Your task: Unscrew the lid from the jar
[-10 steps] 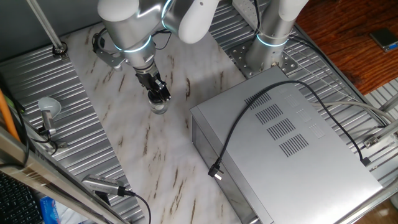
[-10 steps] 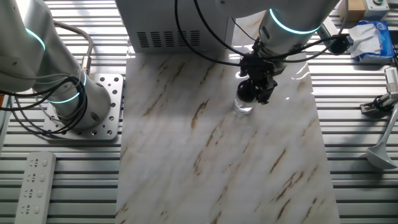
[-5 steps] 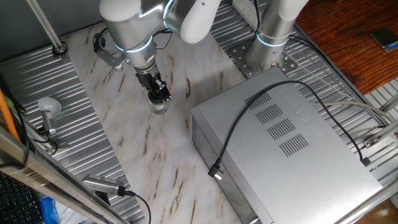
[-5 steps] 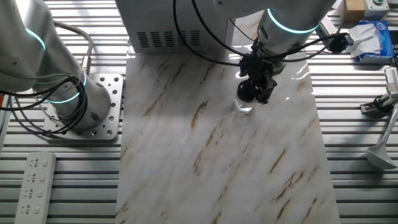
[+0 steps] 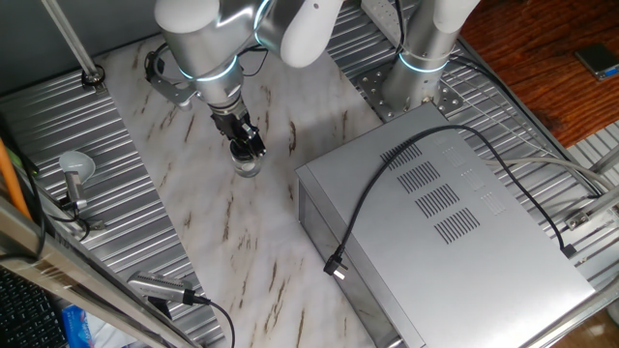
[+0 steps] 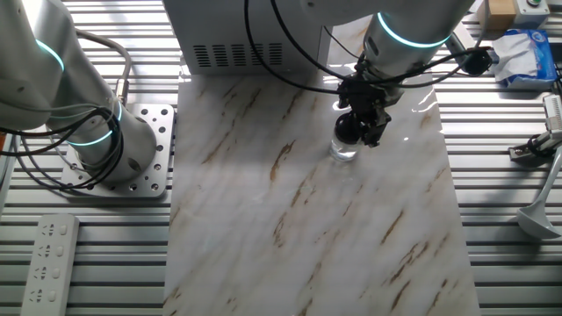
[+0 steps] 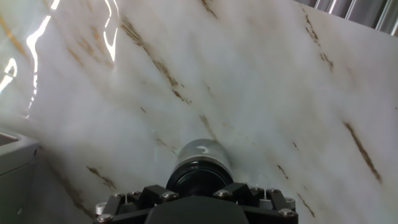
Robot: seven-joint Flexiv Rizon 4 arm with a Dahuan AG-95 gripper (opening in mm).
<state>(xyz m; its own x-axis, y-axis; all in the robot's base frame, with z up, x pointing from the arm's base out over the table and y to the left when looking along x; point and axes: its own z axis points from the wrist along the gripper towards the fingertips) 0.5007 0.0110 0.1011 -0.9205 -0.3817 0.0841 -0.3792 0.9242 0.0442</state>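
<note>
The tiny clear jar (image 5: 249, 168) stands upright on the marbled board (image 5: 193, 222), left of the big metal box. It also shows in the other fixed view (image 6: 342, 149) and the hand view (image 7: 202, 155). Its dark lid (image 7: 199, 177) sits on top of it, also seen in the other fixed view (image 6: 347, 130). My gripper (image 5: 248, 147) points down over the jar, with the fingers closed around the lid (image 6: 362, 128). In the hand view the gripper (image 7: 198, 191) fills the bottom edge, and the lid sits between the jaws.
A large grey metal box (image 5: 455, 222) with a black cable (image 5: 382, 198) lies right of the jar. A second arm's base (image 6: 105, 149) stands on a bolted plate. A grey ladle and a power strip (image 6: 48, 254) lie off the board.
The arm's wrist has shifted very slightly. The jar and lid stay in the same place.
</note>
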